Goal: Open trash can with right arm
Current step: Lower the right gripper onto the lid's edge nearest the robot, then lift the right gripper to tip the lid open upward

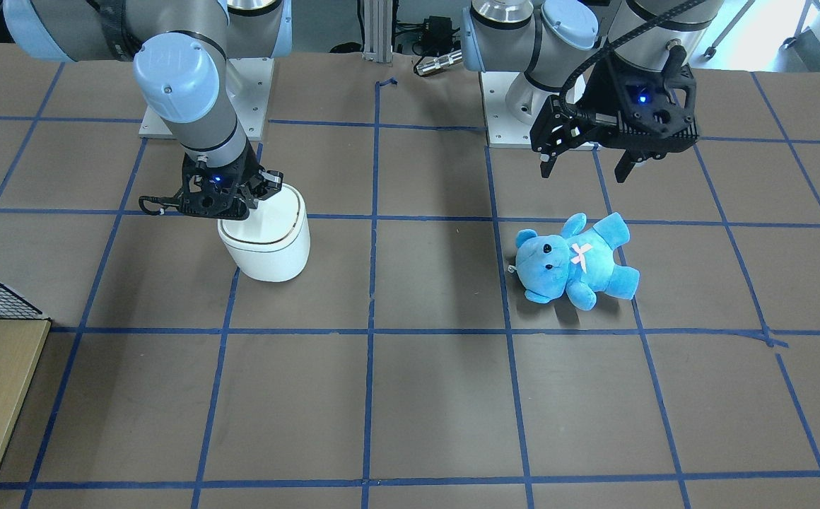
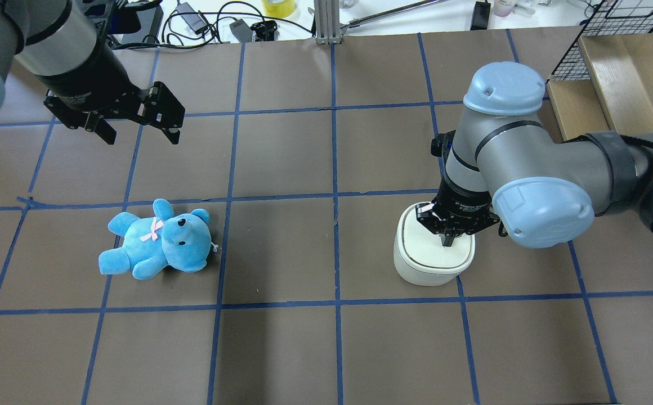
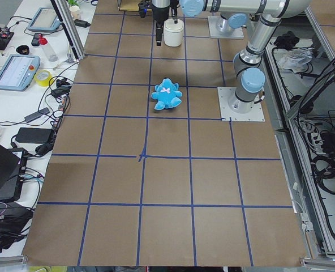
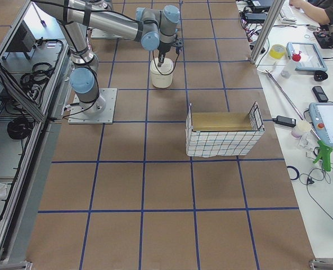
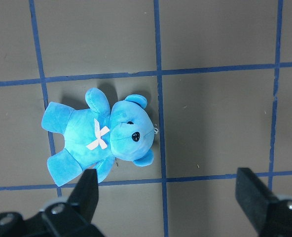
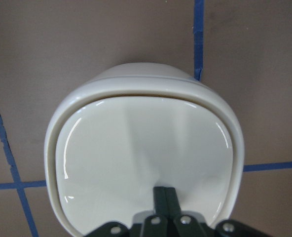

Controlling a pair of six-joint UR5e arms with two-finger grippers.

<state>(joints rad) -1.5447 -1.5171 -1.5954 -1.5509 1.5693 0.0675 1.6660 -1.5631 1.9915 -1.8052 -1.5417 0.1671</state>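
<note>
Fingers (image 6: 160, 200) of the right arm (image 2: 501, 140), pinched together, are pictured on the trash can (image 6: 146, 79) lid (image 6: 136, 148) at its 6 o'clock edge, with the hinge seam (image 6: 143, 95) toward 12 o'clock.

Silver tubular right arm (image 2: 506, 146), light-blue joint caps (image 2: 504, 87), black right hand (image 2: 448, 243), left arm (image 2: 50, 39) with ribbed black hose (image 1: 589, 65).

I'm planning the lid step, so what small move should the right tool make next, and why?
Probably press straight down a little. The right tool is shut, its tips at the flat lid near one edge, and the trash can looks closed, so a push may pop it.
</note>
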